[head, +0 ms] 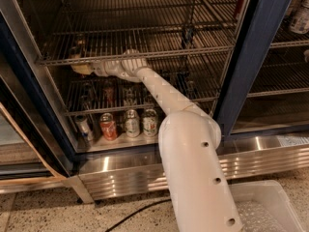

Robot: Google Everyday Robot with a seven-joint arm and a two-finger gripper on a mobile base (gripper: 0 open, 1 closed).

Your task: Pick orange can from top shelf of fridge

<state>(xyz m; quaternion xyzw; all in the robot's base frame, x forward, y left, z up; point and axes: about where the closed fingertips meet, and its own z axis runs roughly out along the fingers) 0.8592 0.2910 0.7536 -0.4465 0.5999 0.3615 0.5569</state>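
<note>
The fridge (pixel 253 52) has a dark blue frame and stands open with chrome wire racks inside. The orange can (pixel 77 46) is a dim small shape seen through the top rack, standing below it at the left. My white arm reaches up and left into the fridge. My gripper (pixel 82 68) is at the front bar of that rack, just below and in front of the can. The can's lower part is hidden behind the bar and the gripper.
On the bottom shelf stand a red can (pixel 108 126) and two white-and-green cans (pixel 131 123), with a silver can (pixel 83 124) tilted at the left. The ribbed steel base panel (pixel 120 174) is below. A white bin (pixel 266 208) and a black cable (pixel 131 213) lie on the floor.
</note>
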